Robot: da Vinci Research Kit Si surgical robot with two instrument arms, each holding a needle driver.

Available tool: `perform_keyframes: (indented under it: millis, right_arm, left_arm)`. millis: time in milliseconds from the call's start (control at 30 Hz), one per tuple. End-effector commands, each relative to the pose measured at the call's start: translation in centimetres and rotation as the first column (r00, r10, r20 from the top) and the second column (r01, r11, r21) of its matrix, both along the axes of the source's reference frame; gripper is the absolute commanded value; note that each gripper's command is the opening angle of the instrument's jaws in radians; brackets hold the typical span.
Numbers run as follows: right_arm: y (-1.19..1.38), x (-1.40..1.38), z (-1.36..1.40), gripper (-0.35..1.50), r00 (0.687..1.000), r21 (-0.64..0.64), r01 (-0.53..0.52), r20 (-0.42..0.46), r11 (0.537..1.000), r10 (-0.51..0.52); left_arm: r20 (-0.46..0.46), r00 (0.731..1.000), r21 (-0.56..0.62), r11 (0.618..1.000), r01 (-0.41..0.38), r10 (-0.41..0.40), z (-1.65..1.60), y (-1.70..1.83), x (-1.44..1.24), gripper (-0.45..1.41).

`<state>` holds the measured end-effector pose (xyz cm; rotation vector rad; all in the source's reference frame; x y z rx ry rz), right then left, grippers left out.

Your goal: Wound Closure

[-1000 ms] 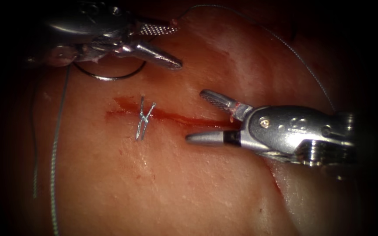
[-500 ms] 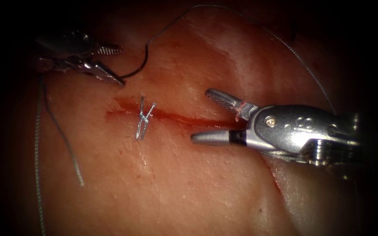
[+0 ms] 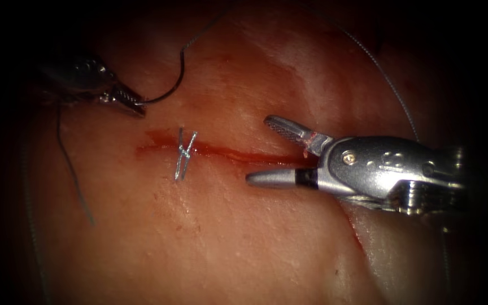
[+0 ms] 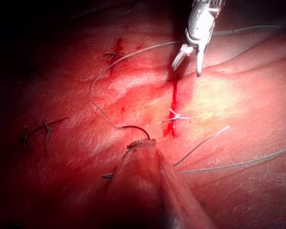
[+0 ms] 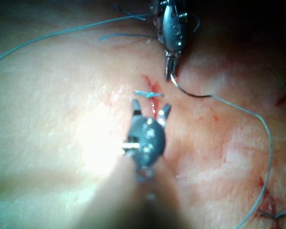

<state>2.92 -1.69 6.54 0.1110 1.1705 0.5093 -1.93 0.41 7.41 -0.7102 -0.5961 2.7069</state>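
The tissue (image 3: 227,237) has a red cut (image 3: 238,154) with one tied stitch (image 3: 184,153) across its left part. My left tool (image 3: 128,100) is at the upper left, shut on the curved needle (image 3: 171,85) near the end away from the thread. The needle is free of the tissue, above and left of the cut. It also shows at the left jaws (image 4: 140,142) as a dark arc (image 4: 133,128). My right tool (image 3: 258,149) is open over the cut's right end, holding nothing. The right wrist view shows it (image 5: 151,109) just short of the stitch (image 5: 150,94).
Thread (image 3: 391,85) runs from the needle's tail up and round to the right, behind the right tool. A loose thread end (image 3: 74,175) lies on the tissue at the left. Older stitches (image 4: 115,50) mark the tissue away from the cut.
My left tool has moved left and its jaws have gone from open to shut on the needle. The loose thread at the left shifted with it. The right tool has barely moved.
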Motion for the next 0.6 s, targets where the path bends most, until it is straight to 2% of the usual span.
perform_keyframes:
  millis: [33, 200, 433, 567, 600]
  right_arm:
    - [-0.01, 0.07, 0.05, 1.28, 1.000, 0.000, 0.000, -0.002, 1.000, 0.000]
    - [0.05, 0.04, 0.04, 1.28, 0.999, 0.068, -0.033, -0.011, 0.997, 0.034]
    - [0.18, -0.09, 0.03, 1.20, 0.987, 0.282, -0.137, -0.039, 0.950, 0.154]
    - [0.27, -0.15, 0.03, 1.08, 0.966, 0.436, -0.196, -0.069, 0.879, 0.249]
    - [0.31, -0.16, 0.03, 1.06, 0.951, 0.488, -0.216, -0.089, 0.846, 0.295]
  left_arm:
    - [-0.004, 1.000, -0.026, 1.000, -0.001, 0.001, 0.01, 0.01, -0.05, -0.45]
    - [-0.011, 0.999, -0.127, 0.991, -0.031, 0.030, -0.28, 0.01, -0.15, -0.45]
    - [0.101, 0.994, -0.287, 0.958, -0.006, 0.036, -0.62, -0.10, -0.52, -0.45]
    - [0.153, 0.987, -0.388, 0.922, 0.009, 0.055, -0.65, -0.17, -0.61, -0.45]
    - [0.172, 0.982, -0.436, 0.900, 0.002, 0.081, -0.66, -0.19, -0.63, -0.45]
